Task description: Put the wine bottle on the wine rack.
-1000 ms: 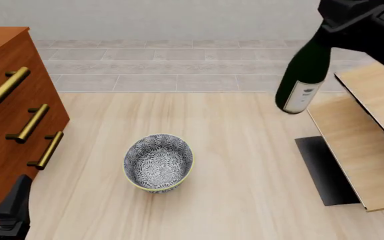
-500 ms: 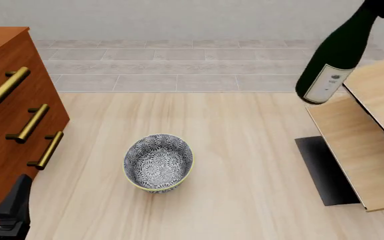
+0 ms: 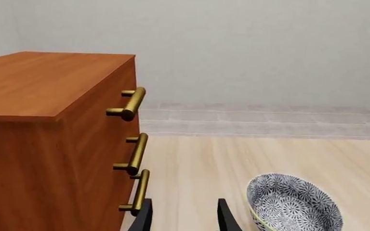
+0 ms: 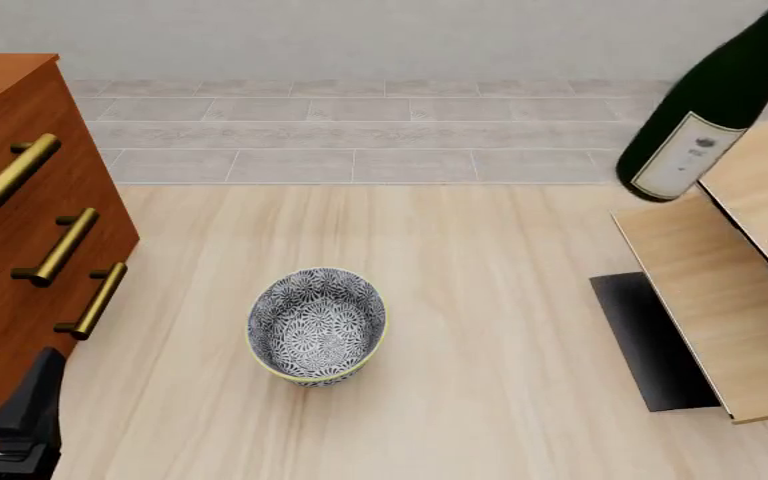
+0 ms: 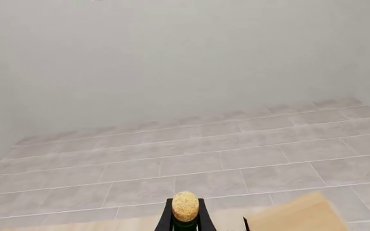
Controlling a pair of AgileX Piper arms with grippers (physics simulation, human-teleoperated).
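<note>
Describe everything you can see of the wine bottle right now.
The wine bottle is dark green glass with a white rectangular label low on its body. In the front view it hangs tilted in the air, base down and to the left, its neck running out of frame at the top right, just above the wine rack and not resting on it. In the right wrist view its tan cork top shows between the right gripper fingers, which clamp the neck.

The wine bottle (image 4: 711,110) runs off the front view's top right corner, its neck and the right gripper (image 5: 185,222) holding it unseen there. The wine rack (image 4: 731,300) is cut by the right edge.
</note>
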